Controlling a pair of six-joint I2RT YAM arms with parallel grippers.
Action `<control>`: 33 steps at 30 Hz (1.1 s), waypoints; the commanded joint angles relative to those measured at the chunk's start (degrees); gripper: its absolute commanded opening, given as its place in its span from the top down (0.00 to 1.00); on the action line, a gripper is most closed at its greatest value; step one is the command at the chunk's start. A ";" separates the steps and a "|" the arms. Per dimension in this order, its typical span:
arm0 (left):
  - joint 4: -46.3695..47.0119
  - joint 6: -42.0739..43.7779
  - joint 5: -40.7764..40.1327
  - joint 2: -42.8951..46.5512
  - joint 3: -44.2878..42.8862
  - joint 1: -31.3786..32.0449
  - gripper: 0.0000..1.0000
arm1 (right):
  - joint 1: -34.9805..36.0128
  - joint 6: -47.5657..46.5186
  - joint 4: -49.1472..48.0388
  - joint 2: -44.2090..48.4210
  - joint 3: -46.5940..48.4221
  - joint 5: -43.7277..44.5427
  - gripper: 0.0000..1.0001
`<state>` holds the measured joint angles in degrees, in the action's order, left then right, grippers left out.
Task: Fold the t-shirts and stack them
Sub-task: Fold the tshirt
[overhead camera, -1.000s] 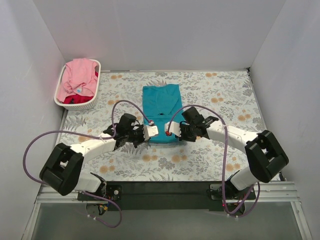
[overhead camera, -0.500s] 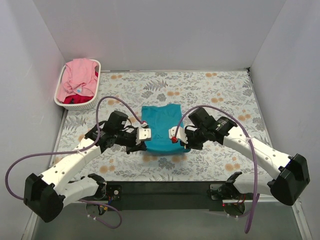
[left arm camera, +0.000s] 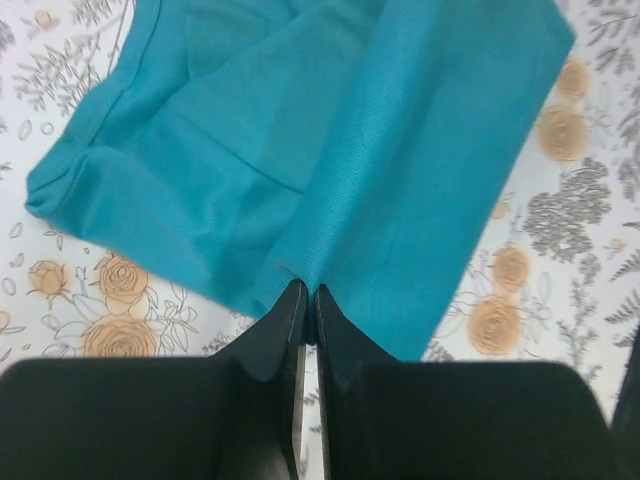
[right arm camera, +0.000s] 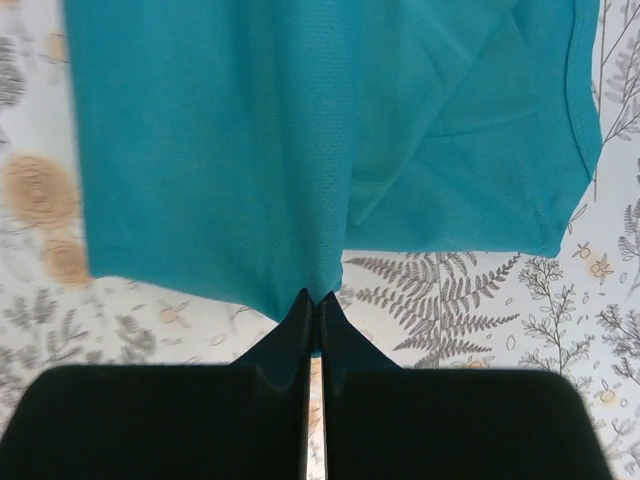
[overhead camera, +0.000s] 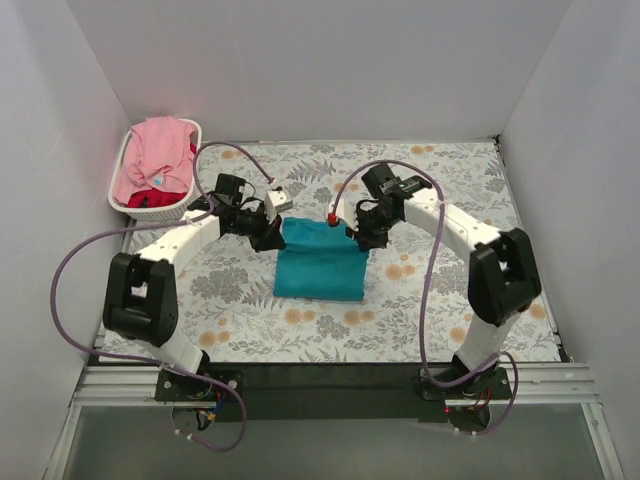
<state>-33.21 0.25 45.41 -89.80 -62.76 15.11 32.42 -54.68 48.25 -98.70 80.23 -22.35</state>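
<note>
Teal t-shirt lies mid-tabletop, doubled over into a rough rectangle, near edge slightly wider than far edge, top surface smooth. Left wrist view: upper layer of the teal cloth runs flat and ribbed, with a looser lower layer and a hem seam showing to one side. Left end effector sits partway along the shirt's left side and right end effector partway along its right side. Each is clamped tight on a pinch of teal fabric, fingers pressed together with only cloth between them, as seen at the left and the right. Cloth puckers into a ridge at each pinch. White slatted basket stands at the far left, well apart from the teal, holding a crumpled pink t-shirt on top of a red t-shirt. The red one is mostly buried, only a sliver visible. From above the fingertips are hidden under the wrist bodies. Both wrist views cut off the shirt's edges, so how many layers each pinch takes can't be told.
</note>
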 commanded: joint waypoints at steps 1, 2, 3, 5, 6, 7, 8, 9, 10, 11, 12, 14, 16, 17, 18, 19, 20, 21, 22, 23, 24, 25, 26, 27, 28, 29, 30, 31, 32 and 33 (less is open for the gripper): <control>5.70 0.28 -0.32 -5.55 -2.19 -0.61 1.00 | -2.19 -3.51 -1.57 -6.93 3.88 -0.24 0.99; 8.14 0.10 -1.36 -6.87 -1.67 -0.70 1.00 | -2.45 -3.60 -3.06 -9.99 4.32 0.11 0.99; 9.47 0.10 -1.98 -8.62 -1.31 -0.79 1.00 | -2.89 -3.42 -3.60 -11.33 5.02 0.37 0.99; 11.49 -1.66 -2.43 -10.74 -1.05 -0.79 1.00 | -3.07 -2.63 -4.30 -14.23 5.29 0.20 0.99; 11.50 -2.18 -2.34 -11.18 -0.61 -0.87 1.00 | -2.98 -2.54 -4.56 -14.59 4.42 0.03 0.99; 11.59 -2.53 -2.25 -11.36 -0.35 -0.79 1.00 | -3.16 -1.85 -5.44 -14.60 3.54 -0.15 0.99; 11.50 -2.54 -1.99 -11.28 0.27 -0.70 1.00 | -3.07 -1.49 -5.71 -14.51 2.84 -0.33 0.99; 11.42 -2.54 -1.73 -10.49 2.19 -0.70 1.00 | -2.90 -1.05 -5.88 -14.25 2.13 -0.59 0.99; 11.24 -2.28 -1.55 -9.61 3.34 -0.61 1.00 | -2.81 -0.61 -6.15 -13.81 0.47 -1.03 0.99; 10.80 -2.10 -1.46 -7.43 4.83 -0.26 1.00 | -2.81 0.70 -6.06 -12.41 -0.59 -2.16 0.99; 10.19 -1.75 -1.46 -6.10 6.15 0.09 1.00 | -2.37 1.15 -6.15 -11.44 -2.08 -2.69 0.99; 7.74 -0.69 -1.64 -1.81 10.02 1.40 1.00 | -0.88 2.63 -6.59 -7.59 -7.08 -3.66 0.99; 5.28 -0.52 -1.03 1.45 13.87 2.28 1.00 | 0.18 4.13 -7.03 -4.59 -10.34 -4.45 0.99; 4.39 -0.43 -0.59 3.21 14.94 2.81 1.00 | 0.79 4.83 -7.03 -1.79 -13.05 -5.33 0.99; 3.60 -0.43 -0.32 6.53 16.17 3.16 1.00 | 2.02 6.93 -6.94 -0.37 -14.03 -5.68 0.99; 2.72 -0.43 0.64 8.05 16.96 3.34 1.00 | 2.46 7.91 -6.77 0.95 -15.09 -6.21 0.99; 0.28 -0.51 1.08 10.76 18.28 4.04 1.00 | 3.25 8.79 -6.68 3.31 -16.49 -7.09 0.99; -0.79 -0.52 1.35 11.83 18.81 4.66 1.00 | 3.43 10.28 -6.76 4.38 -17.03 -7.44 0.99; -2.46 -0.43 1.61 12.88 19.16 5.01 0.98 | 3.43 11.25 -6.50 5.26 -17.21 -7.88 0.99; -2.65 -1.12 1.61 14.81 19.86 5.53 0.92 | 3.35 12.13 -6.33 6.40 -16.86 -8.58 0.83; -2.47 -1.74 1.44 15.52 19.87 5.63 0.84 | 3.43 13.09 -5.80 6.84 -16.33 -8.94 0.71; -2.38 -2.01 1.18 16.14 19.70 5.54 0.69 | 3.26 13.54 -5.10 7.63 -15.72 -9.20 0.59; -2.47 -2.18 0.91 16.67 18.65 5.45 0.66 | 2.39 14.15 -5.01 7.90 -14.84 -10.68 0.45; -2.82 -2.10 1.43 16.67 17.60 5.37 0.64 | 1.68 14.94 -5.09 7.90 -12.75 -11.57 0.44; -4.30 -1.40 2.13 16.50 16.46 5.19 0.61 | 0.89 16.95 -4.92 7.56 -10.99 -12.53 0.44; -4.75 -0.61 3.27 16.06 15.49 5.19 0.59 | 0.02 18.19 -4.83 5.99 -9.32 -14.81 0.44; -4.67 -0.60 4.94 15.89 13.82 5.19 0.50 | -1.73 19.33 -4.66 4.84 -5.47 -16.13 0.46; -2.93 -1.04 5.56 15.80 13.37 5.28 0.49 | -2.45 21.95 -4.66 3.61 -3.69 -17.37 0.48; -1.17 -1.83 5.74 15.53 12.93 5.62 0.48 | -3.32 23.46 -4.74 0.64 -1.93 -19.47 0.54; 0.59 -2.44 5.22 15.27 12.49 5.89 0.48 | -3.42 24.69 -4.74 -0.96 0.00 -20.71 0.57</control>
<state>-35.90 -1.58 47.64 -74.72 -47.11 20.49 30.85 -36.75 43.79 -95.66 74.32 -35.99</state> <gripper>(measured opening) 0.518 0.459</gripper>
